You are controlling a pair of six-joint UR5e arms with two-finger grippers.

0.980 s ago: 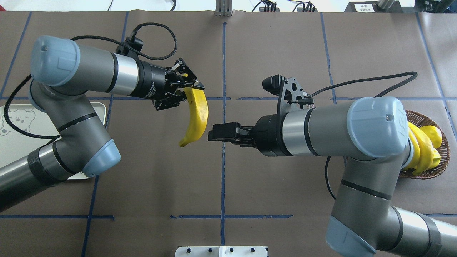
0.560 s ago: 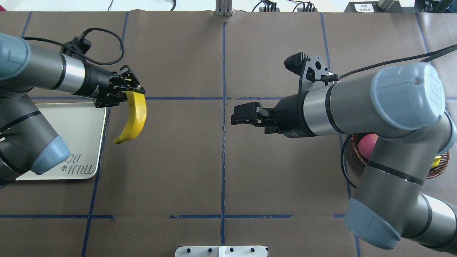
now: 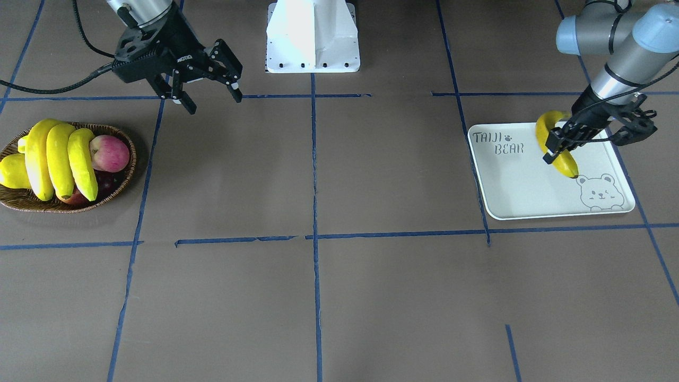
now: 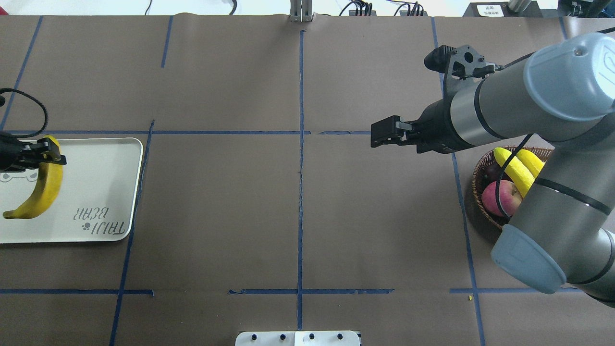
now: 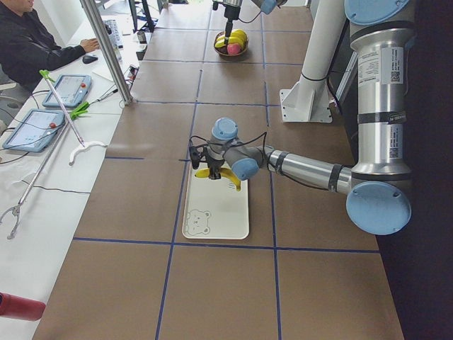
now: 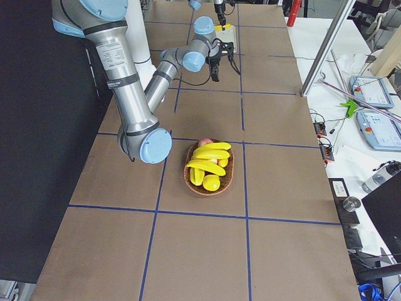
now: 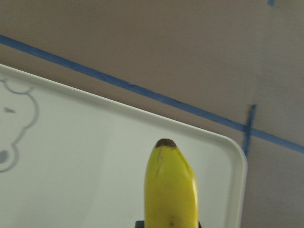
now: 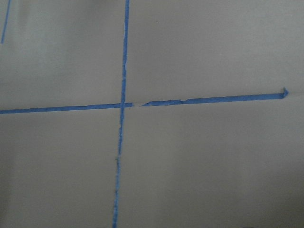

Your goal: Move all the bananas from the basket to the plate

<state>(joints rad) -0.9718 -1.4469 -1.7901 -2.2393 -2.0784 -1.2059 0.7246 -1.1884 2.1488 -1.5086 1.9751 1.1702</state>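
Over the white plate [image 3: 517,185], at the end of the desk [image 3: 371,175] on the robot's left, we find the left tool [image 3: 557,144] clamped on one banana [image 3: 565,163]. It grips the fruit around its middle, and the rest of the banana hangs curving downward with its dark tip close to the bear outline printed in the plate's corner. We cannot tell whether that tip touches the plate surface. The left wrist view shows the banana's tip over the plate, near a rounded corner of the rim. No other fruit lies on the plate.

At the opposite end of the desk, the basket [image 3: 114,193] holds three bananas [image 3: 58,159] lying side by side across its top. A red apple [image 3: 110,153] sits just beside them, and a shorter yellow fruit [image 3: 11,171] lies at the basket's outer edge (its kind is not clear to us).

We note the right tool [image 3: 215,102] with its fingers spread wide and nothing between them. It hovers above bare desk, apart from the basket, on the side toward the middle of the desk. Its wrist view shows only crossing blue tape lines [image 8: 123,104] on the brown covering.
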